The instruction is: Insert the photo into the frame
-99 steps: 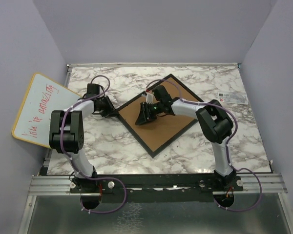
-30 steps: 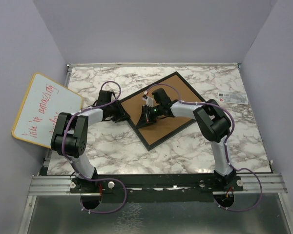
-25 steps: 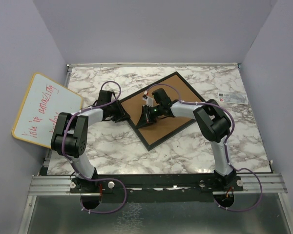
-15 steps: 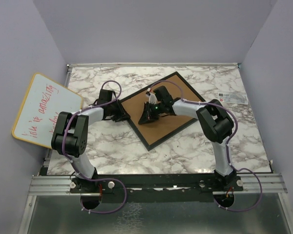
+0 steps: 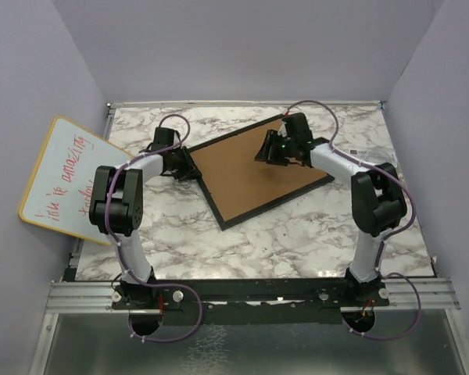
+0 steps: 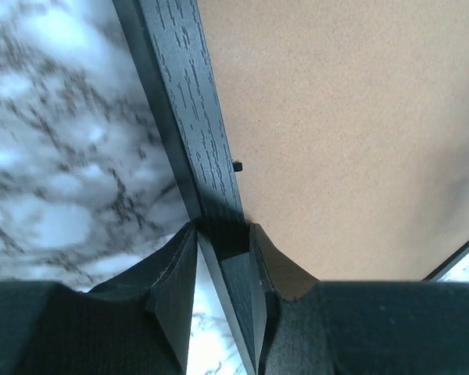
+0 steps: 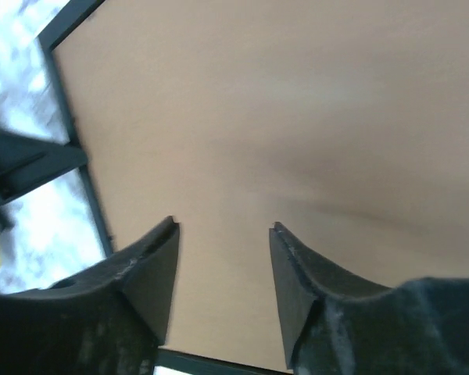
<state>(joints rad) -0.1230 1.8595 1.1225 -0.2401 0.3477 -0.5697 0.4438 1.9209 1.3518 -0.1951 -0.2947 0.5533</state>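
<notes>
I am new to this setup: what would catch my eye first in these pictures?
A black frame lies face down and askew at the middle of the marble table, its brown backing board upward. The left hand grips its left edge, and the right hand hovers open over the board. A yellow-rimmed whiteboard with red writing sits at the table's left side.

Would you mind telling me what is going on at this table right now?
The frame lies face down on the marble table, with its brown backing board facing up. The left gripper clamps the frame's left rail, while the right gripper hangs open above the board, holding nothing. The photo is not in view.
</notes>
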